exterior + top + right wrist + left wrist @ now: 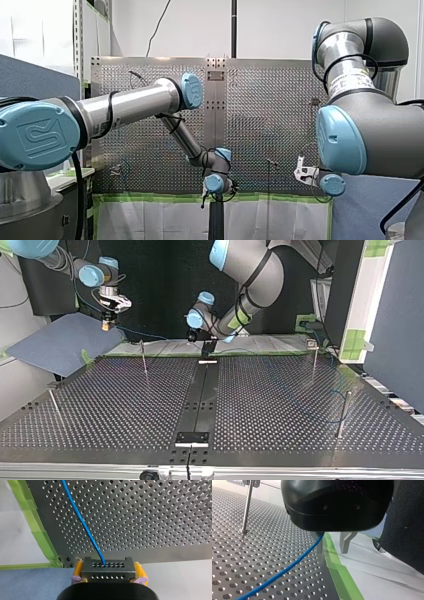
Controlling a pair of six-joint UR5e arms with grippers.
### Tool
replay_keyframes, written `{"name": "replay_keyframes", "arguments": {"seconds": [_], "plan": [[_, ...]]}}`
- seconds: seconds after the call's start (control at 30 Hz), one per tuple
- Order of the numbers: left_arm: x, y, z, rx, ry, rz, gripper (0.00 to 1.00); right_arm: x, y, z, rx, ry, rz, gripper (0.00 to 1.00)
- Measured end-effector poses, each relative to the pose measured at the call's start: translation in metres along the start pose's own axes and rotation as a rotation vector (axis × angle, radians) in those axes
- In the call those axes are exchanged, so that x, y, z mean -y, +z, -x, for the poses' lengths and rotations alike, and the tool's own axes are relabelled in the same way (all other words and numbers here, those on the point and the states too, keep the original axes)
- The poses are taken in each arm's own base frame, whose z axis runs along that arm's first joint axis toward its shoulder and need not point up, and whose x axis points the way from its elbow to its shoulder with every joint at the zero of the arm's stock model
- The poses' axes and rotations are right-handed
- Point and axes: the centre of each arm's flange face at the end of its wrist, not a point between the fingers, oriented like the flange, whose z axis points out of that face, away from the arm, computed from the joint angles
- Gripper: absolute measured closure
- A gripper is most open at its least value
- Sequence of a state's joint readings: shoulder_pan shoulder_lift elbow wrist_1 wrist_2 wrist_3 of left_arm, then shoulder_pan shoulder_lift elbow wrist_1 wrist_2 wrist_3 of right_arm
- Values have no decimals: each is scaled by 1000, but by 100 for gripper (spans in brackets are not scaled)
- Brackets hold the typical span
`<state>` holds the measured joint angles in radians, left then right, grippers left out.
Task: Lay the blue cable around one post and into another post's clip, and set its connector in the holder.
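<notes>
Two UR5e arms work at the far edge of the perforated bench (125, 405), where four thin posts (144, 359) stand well apart. The blue cable (85, 527) runs over the bench's holes into the grey connector (108, 573). My right hand (108, 563) clamps the connector between yellow pads, just off the bench's green-taped corner. My left hand (333, 544) hangs with its metal fingers apart. The cable passes just beside one finger, ungripped as far as shows. The step appears to be routing: the connector is best held square and the line kept low and slack as it meets a post. The wrist views best reveal the grips; only the top view shows the posts' spread.
</notes>
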<state>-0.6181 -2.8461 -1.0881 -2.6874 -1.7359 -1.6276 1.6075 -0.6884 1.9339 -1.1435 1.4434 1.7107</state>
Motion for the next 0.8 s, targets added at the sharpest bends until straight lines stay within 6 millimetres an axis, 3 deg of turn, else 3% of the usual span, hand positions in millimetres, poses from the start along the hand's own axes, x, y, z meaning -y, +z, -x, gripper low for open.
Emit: {"name": "replay_keyframes", "arguments": {"seconds": [0.23,0.4,0.47,0.5,0.57,0.8], "plan": [[-1,1,1,4,-1,0,63,-1,0,0,-1,0,3,100],[0,1,3,7,-2,-2,71,-1,0,0,0,-3,5,100],[0,1,3,7,-2,-7,84,-1,0,0,1,-5,5,100],[1,1,3,7,-2,-12,84,-1,0,0,1,-5,5,100],[1,1,3,6,-2,-17,98,-1,0,0,1,-5,5,100],[3,1,3,3,-1,-26,98,-1,0,0,1,-6,5,100]]}}
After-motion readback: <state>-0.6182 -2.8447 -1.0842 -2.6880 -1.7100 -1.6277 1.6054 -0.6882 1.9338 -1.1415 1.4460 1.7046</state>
